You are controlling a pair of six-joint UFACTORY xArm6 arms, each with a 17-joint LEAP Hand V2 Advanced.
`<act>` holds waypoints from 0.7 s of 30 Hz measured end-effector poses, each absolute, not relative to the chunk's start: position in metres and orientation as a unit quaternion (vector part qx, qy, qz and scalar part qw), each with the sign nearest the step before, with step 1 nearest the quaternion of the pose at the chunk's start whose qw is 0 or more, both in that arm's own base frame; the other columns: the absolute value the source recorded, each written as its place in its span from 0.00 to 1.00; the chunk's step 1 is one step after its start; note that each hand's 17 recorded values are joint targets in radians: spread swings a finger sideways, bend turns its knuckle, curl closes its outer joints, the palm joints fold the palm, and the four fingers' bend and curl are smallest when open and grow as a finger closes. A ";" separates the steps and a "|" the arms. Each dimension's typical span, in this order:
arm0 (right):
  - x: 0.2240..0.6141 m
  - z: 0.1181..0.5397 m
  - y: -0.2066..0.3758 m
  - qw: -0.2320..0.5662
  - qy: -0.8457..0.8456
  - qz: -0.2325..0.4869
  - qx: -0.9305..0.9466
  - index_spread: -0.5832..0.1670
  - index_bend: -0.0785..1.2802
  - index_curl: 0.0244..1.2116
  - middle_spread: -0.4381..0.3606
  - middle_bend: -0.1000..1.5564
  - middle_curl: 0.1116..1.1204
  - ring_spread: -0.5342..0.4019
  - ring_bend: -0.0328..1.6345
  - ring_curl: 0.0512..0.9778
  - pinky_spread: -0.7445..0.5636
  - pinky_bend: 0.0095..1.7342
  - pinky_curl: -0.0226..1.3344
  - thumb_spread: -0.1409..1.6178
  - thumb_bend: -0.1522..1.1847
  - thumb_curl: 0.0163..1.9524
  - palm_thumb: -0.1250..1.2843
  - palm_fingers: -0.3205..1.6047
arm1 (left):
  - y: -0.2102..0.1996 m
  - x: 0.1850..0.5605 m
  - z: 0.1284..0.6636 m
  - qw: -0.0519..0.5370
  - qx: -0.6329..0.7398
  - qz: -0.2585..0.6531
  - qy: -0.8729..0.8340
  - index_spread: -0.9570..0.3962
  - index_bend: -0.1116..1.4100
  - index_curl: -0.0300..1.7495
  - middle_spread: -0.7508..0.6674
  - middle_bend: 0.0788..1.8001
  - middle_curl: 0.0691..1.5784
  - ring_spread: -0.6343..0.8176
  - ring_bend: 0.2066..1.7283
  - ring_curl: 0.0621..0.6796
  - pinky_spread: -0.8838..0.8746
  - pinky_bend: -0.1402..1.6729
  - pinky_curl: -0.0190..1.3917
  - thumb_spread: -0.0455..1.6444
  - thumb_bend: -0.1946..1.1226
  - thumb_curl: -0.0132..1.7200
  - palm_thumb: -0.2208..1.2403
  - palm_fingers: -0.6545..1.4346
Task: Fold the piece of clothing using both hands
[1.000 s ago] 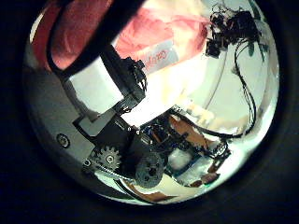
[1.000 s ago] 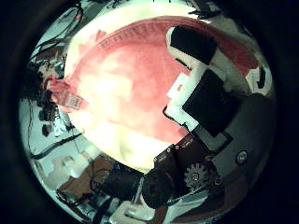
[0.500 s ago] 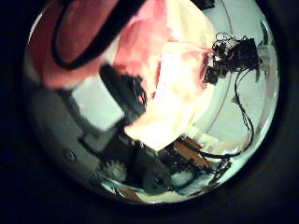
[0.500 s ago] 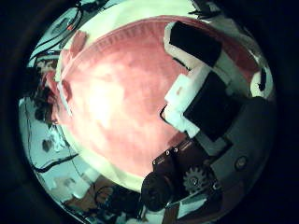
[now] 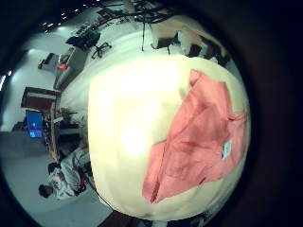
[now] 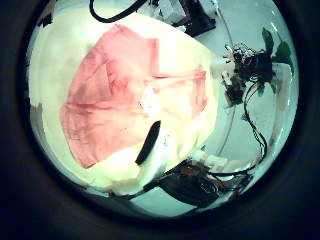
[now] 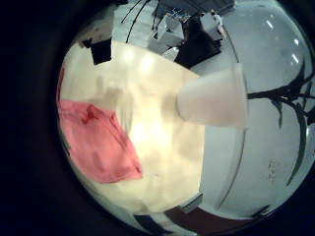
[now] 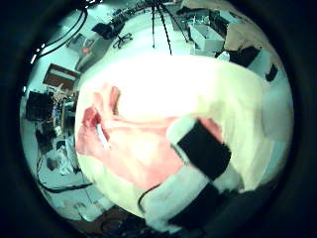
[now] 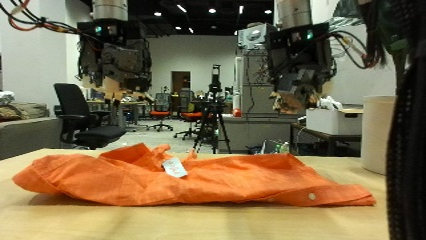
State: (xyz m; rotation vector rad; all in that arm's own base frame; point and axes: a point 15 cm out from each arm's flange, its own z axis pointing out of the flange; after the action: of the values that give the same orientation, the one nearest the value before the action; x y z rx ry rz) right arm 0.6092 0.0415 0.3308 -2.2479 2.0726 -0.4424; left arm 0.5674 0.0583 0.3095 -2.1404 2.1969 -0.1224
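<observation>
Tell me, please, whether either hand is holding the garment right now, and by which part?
Neither. The orange garment lies free on the table; the left hand and right hand hang above it, empty.

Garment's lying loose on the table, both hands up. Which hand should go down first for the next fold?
Probably the left hand. In the outside view the orange garment is bunched highest under it, and its palm views show the whole garment. The right hand hangs over the thin flat end, its fingers relaxed. The difference is small.
</observation>
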 end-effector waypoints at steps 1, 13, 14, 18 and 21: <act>0.603 0.336 0.037 0.021 0.670 -0.142 -0.729 0.28 0.39 0.43 0.34 0.55 0.38 0.36 0.64 0.42 0.46 0.48 0.45 0.96 0.11 0.10 0.44 0.24 | 0.059 0.561 0.316 0.039 -0.695 -0.042 0.717 0.78 0.15 0.31 0.83 0.04 0.17 0.77 0.16 0.45 0.80 0.32 0.22 0.71 0.13 0.14 0.32 0.25; 0.501 0.317 -0.024 -0.116 0.601 -0.025 -0.790 0.27 0.28 0.33 0.46 0.34 0.24 0.68 0.35 0.23 0.79 0.30 0.31 0.87 0.10 0.09 0.34 0.12 | 0.023 0.450 0.306 -0.009 -0.666 -0.028 0.745 0.79 0.17 0.23 0.81 0.05 0.14 0.81 0.12 0.37 0.80 0.26 0.21 0.70 0.13 0.15 0.30 0.29; 0.497 0.309 -0.027 -0.123 0.595 -0.016 -0.794 0.26 0.27 0.32 0.47 0.33 0.23 0.70 0.33 0.21 0.80 0.29 0.30 0.85 0.11 0.09 0.35 0.12 | 0.018 0.441 0.301 -0.016 -0.663 -0.024 0.748 0.79 0.17 0.22 0.81 0.06 0.14 0.81 0.12 0.36 0.80 0.26 0.21 0.70 0.13 0.15 0.30 0.29; 0.490 0.275 -0.042 -0.155 0.571 0.010 -0.806 0.24 0.22 0.30 0.48 0.26 0.21 0.73 0.27 0.18 0.81 0.25 0.27 0.80 0.11 0.11 0.40 0.13 | 0.000 0.416 0.283 -0.042 -0.653 -0.013 0.756 0.79 0.18 0.21 0.81 0.05 0.13 0.81 0.11 0.35 0.80 0.25 0.21 0.69 0.13 0.16 0.30 0.29; 0.489 0.243 -0.049 -0.186 0.559 0.028 -0.808 0.25 0.19 0.29 0.49 0.23 0.19 0.75 0.24 0.17 0.81 0.23 0.26 0.74 0.09 0.12 0.39 0.14 | -0.013 0.405 0.274 -0.057 -0.648 -0.009 0.760 0.79 0.18 0.21 0.81 0.05 0.13 0.81 0.11 0.34 0.80 0.25 0.21 0.69 0.13 0.16 0.30 0.29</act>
State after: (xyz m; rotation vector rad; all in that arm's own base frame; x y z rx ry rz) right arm 0.4889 -0.0490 0.2429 -2.8906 1.9999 0.1011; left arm 0.4050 -0.0125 0.2745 -2.1125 2.4782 -0.0309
